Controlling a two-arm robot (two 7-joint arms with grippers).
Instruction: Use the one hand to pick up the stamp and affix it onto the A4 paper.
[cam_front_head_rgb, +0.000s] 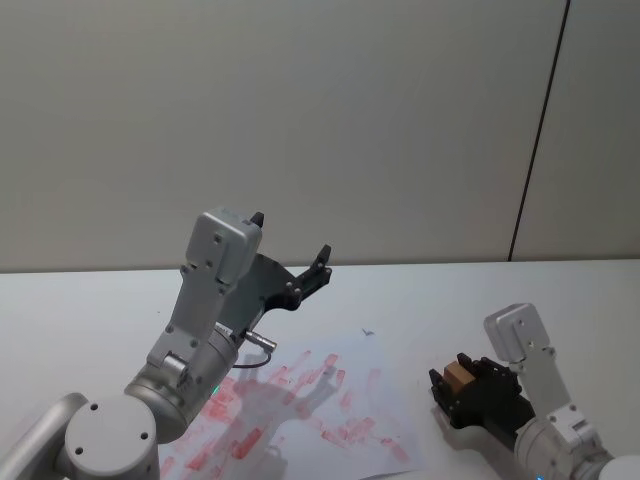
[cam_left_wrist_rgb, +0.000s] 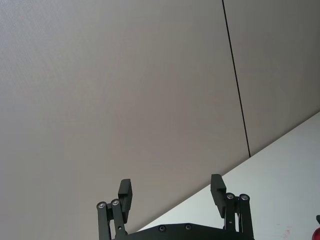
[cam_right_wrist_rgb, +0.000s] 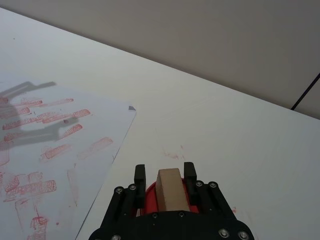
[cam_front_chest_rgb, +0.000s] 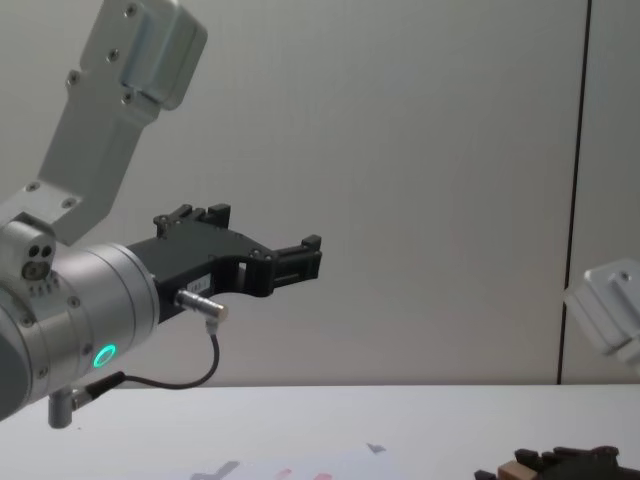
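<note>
The right gripper (cam_right_wrist_rgb: 164, 171) is closing on the stamp (cam_front_head_rgb: 457, 376), low on the tabletop (cam_front_head_rgb: 430, 300) just right of the A4 paper (cam_front_head_rgb: 370, 405), so the grasp looks nearly made. Next it should carry the stamp across onto the paper and press down. The left gripper (cam_front_head_rgb: 291, 238) hangs wide open and empty above the paper.

A light-brown wooden stamp block (cam_right_wrist_rgb: 170, 192) sits between the jaws of the black right gripper (cam_right_wrist_rgb: 164, 174); beside the jaws lies a white paper sheet (cam_right_wrist_rgb: 95, 127) patterned with pink-red rectangular prints.
</note>
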